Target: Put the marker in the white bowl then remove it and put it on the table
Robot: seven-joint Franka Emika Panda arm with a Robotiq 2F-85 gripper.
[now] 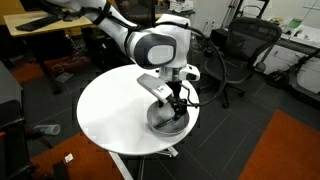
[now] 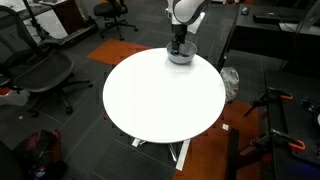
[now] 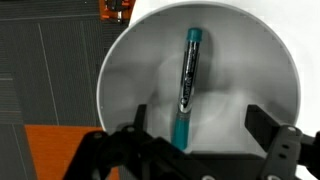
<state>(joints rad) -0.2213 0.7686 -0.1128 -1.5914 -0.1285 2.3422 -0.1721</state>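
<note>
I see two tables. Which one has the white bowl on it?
The round white table. The white bowl sits near its edge. The wooden desk is rectangular and stands farther back, with no bowl showing on it.

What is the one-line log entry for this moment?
marker: lying in white bowl, not held | tool: open, above white bowl | white bowl: on table near edge

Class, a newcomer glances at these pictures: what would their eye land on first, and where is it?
The teal marker stands out, lying flat inside the white bowl in the wrist view, with the open tool hanging over it. In an exterior view the big round white table fills the scene, the bowl sitting near its edge beneath the robot arm.
</note>
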